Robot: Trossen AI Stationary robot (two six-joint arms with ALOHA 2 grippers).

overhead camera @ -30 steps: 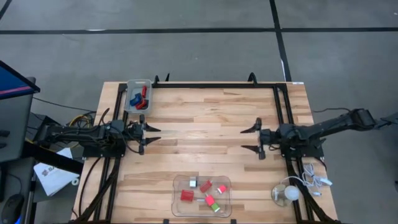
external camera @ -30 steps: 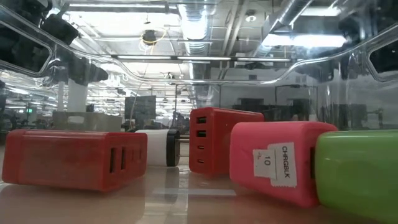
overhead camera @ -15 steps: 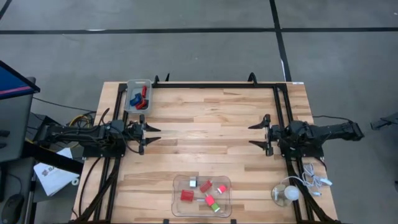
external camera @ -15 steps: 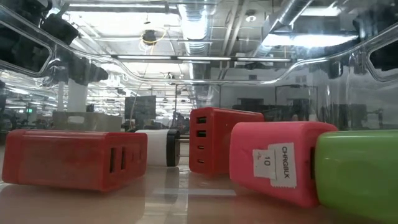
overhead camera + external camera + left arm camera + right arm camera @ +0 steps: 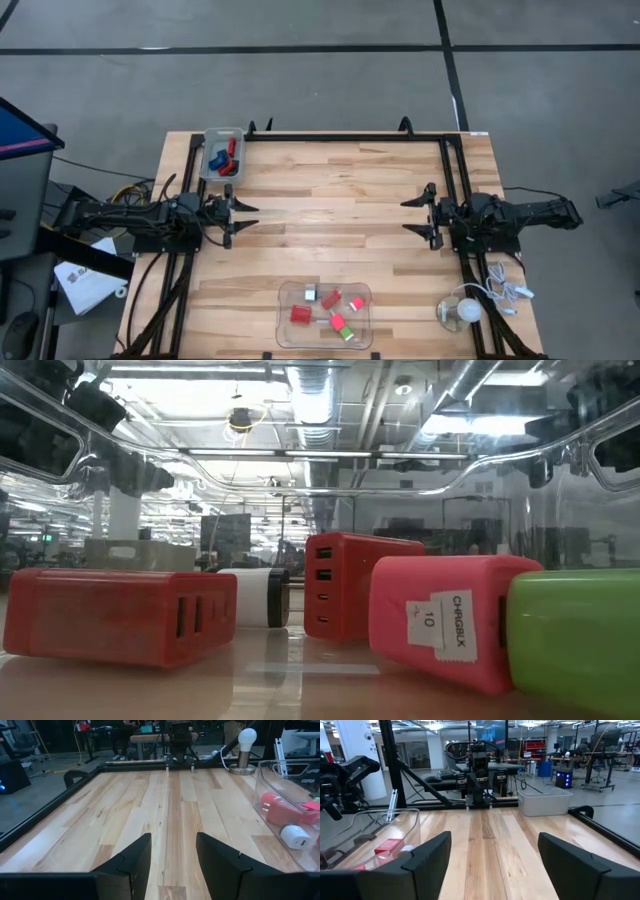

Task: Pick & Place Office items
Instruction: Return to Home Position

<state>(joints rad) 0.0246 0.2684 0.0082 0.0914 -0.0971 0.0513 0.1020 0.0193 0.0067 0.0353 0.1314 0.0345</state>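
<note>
- The fingers (image 5: 131, 862) of the left gripper (image 5: 246, 215) are being held spread apart, and nothing is being pinched between them.
- The fingers (image 5: 427, 855) of the right gripper (image 5: 408, 216) are being held spread wide too, with nothing between them.
- Both grippers are being kept over the bare middle of the bench (image 5: 340, 170), well apart and pointing at each other.
- Some office items (image 5: 217, 159), blue and red, are being kept in the gray bin (image 5: 209, 135) at a corner of the bench, near the left gripper.
- More of them, red, pink, white and green, are being left in the clear tray (image 5: 285, 292) at the opposite edge, between the two arms.
- The job is probably being stopped too soon, since the tray is not being emptied.
- The bin could be knocked if the left arm is swung toward it.
- The white cable (image 5: 505, 290) by the bulb (image 5: 468, 312) is lying near the right arm, so it could be caught and pulled.
</note>
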